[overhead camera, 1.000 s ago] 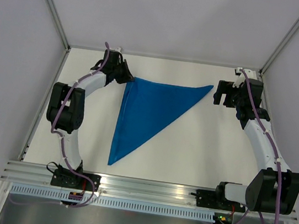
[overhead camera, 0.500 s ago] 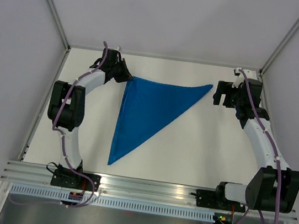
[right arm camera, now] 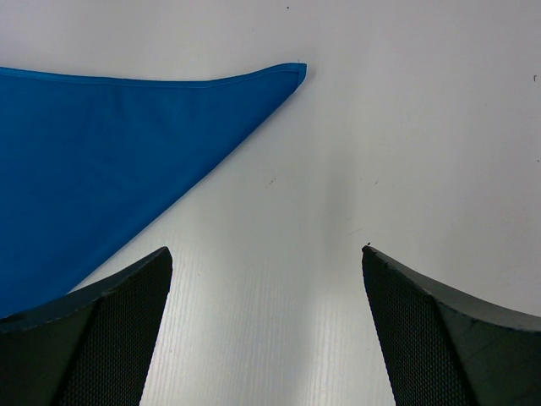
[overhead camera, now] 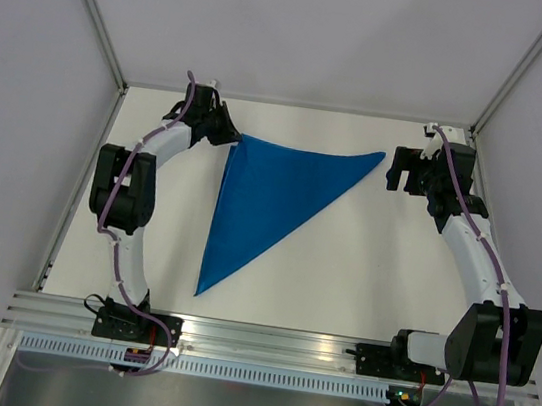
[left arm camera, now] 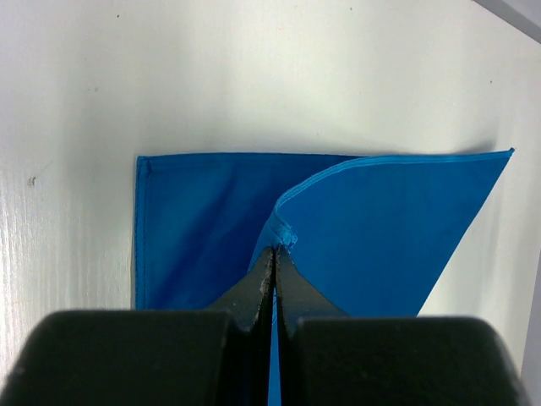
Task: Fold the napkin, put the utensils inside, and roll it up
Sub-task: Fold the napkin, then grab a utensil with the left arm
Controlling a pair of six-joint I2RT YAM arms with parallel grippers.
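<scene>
The blue napkin [overhead camera: 272, 198] lies folded into a triangle on the white table, one tip pointing to the near edge and one to the right. My left gripper [overhead camera: 230, 137] is at its far left corner, shut on the top layer's corner [left arm camera: 286, 237], which is lifted a little off the lower layer [left arm camera: 194, 228]. My right gripper [overhead camera: 395, 170] stands open just right of the napkin's right tip [right arm camera: 292, 72], with only bare table between its fingers [right arm camera: 127, 313]. The utensils are out of view.
White walls and metal frame posts [overhead camera: 96, 12] close in the table [overhead camera: 362, 276] at the back and sides. An aluminium rail [overhead camera: 272, 340] carrying both arm bases runs along the near edge.
My left gripper has shifted slightly toward the back wall, taking the napkin's far left corner with it. The right arm has not moved.
</scene>
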